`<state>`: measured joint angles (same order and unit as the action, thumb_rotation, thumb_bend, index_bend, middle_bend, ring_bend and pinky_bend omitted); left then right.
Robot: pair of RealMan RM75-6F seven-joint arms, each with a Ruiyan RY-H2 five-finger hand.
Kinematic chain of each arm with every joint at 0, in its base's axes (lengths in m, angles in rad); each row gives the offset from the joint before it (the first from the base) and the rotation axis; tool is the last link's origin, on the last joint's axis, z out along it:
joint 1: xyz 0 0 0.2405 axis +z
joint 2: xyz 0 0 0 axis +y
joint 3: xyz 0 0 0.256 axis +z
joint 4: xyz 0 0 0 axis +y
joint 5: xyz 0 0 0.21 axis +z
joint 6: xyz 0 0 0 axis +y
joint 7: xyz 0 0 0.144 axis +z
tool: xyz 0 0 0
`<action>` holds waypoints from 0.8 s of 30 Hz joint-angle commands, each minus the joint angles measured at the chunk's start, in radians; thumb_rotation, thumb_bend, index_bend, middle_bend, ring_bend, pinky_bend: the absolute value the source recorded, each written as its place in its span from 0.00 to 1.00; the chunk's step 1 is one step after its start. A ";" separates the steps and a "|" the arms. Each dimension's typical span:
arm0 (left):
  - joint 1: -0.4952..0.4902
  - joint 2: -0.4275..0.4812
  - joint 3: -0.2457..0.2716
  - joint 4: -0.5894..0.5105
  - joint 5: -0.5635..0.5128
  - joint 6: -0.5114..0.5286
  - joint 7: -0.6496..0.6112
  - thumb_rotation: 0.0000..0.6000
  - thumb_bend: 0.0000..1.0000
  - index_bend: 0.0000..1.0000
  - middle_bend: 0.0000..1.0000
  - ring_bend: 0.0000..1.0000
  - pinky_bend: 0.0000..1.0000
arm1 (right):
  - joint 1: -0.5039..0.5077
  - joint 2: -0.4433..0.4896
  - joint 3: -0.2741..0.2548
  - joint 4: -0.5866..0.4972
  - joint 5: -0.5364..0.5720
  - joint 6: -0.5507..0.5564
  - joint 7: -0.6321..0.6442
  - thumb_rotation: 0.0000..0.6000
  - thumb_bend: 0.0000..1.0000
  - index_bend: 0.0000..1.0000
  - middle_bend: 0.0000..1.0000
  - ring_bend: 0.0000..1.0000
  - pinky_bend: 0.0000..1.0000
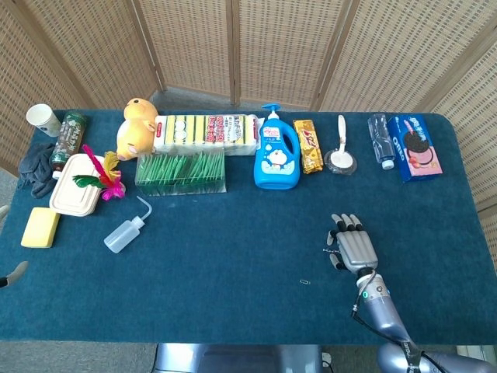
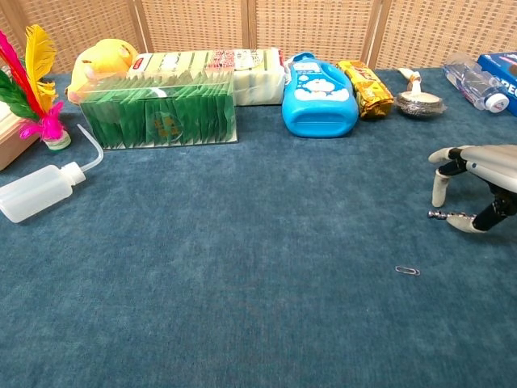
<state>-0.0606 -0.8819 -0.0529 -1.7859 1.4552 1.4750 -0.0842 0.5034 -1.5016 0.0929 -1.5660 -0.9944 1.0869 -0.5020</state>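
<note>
The right robot hand point(image 1: 354, 247) hovers low over the bench point(image 1: 233, 256) near the front edge, toward the right corner; palm down, fingers point(image 2: 440, 187) spread and curved, grasping nothing. A small paperclip point(image 2: 407, 271) lies on the cloth just beside it, toward the front edge, apart from the fingertips. The left robot hand shows only its fingertips, at the left edge of the head view. Along the far edge stand, from the left corner: a paper cup point(image 1: 43, 119), contents not visible; a dark can point(image 1: 68, 134); a plush toy point(image 1: 135, 127); a pack of sponges point(image 1: 206, 133); a blue bottle point(image 1: 276, 151), capped; a snack bar point(image 1: 309, 145); a spoon point(image 1: 341, 151); a clear bottle point(image 1: 380, 139) lying flat, capped; and a cookie box point(image 1: 415, 146) at the right corner. In front of the sponges sits a clear box point(image 2: 157, 113) packed with green sachets standing on edge. Near the left edge lie a grey glove point(image 1: 33, 166), a closed lunch box point(image 1: 74, 186), a feather shuttlecock point(image 1: 105, 176) against it, a yellow sponge point(image 1: 39, 227), and a squeeze bottle point(image 1: 126, 231) on its side, contents not discernible.
</note>
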 commanded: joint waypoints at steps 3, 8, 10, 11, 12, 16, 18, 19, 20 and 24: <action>0.000 0.000 0.001 -0.001 0.001 0.000 0.001 1.00 0.41 0.00 0.00 0.00 0.00 | -0.005 -0.001 -0.005 0.006 -0.011 0.002 0.012 1.00 0.39 0.44 0.00 0.00 0.00; 0.000 0.000 0.003 -0.003 0.004 -0.002 0.002 1.00 0.41 0.00 0.00 0.00 0.00 | -0.007 -0.006 -0.009 0.017 -0.019 0.006 0.014 1.00 0.39 0.43 0.00 0.00 0.00; -0.001 0.000 0.003 -0.003 0.004 -0.002 0.002 1.00 0.41 0.00 0.00 0.00 0.00 | -0.008 -0.009 -0.010 0.020 -0.021 0.006 0.016 1.00 0.39 0.44 0.00 0.00 0.00; -0.001 0.000 0.003 -0.003 0.004 -0.002 0.002 1.00 0.41 0.00 0.00 0.00 0.00 | -0.009 -0.010 -0.010 0.021 -0.022 0.006 0.018 1.00 0.39 0.46 0.00 0.00 0.00; 0.000 0.000 0.003 -0.003 0.004 -0.001 0.002 1.00 0.41 0.00 0.00 0.00 0.00 | -0.009 -0.011 -0.009 0.023 -0.024 0.007 0.020 1.00 0.39 0.49 0.00 0.00 0.00; -0.001 0.000 0.003 -0.003 0.003 -0.002 0.001 1.00 0.41 0.00 0.00 0.00 0.00 | -0.013 -0.017 -0.012 0.032 -0.041 0.015 0.030 1.00 0.39 0.52 0.00 0.00 0.00; -0.001 0.000 0.004 -0.003 0.003 -0.004 0.001 1.00 0.41 0.00 0.00 0.00 0.00 | -0.016 -0.019 -0.014 0.036 -0.048 0.017 0.034 1.00 0.39 0.53 0.00 0.00 0.00; -0.001 0.000 0.004 -0.003 0.003 -0.004 0.001 1.00 0.41 0.00 0.00 0.00 0.00 | -0.018 -0.020 -0.015 0.038 -0.051 0.018 0.038 1.00 0.39 0.53 0.00 0.00 0.00; -0.002 0.001 0.004 -0.004 0.004 -0.004 0.002 1.00 0.41 0.00 0.00 0.00 0.00 | -0.019 -0.022 -0.015 0.041 -0.056 0.020 0.043 1.00 0.39 0.52 0.00 0.00 0.00; -0.002 0.001 0.005 -0.005 0.004 -0.004 0.001 1.00 0.41 0.00 0.00 0.00 0.00 | -0.023 -0.027 -0.017 0.052 -0.073 0.026 0.051 1.00 0.39 0.46 0.00 0.00 0.00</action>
<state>-0.0621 -0.8813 -0.0480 -1.7908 1.4596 1.4710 -0.0831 0.4815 -1.5273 0.0765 -1.5157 -1.0655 1.1117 -0.4512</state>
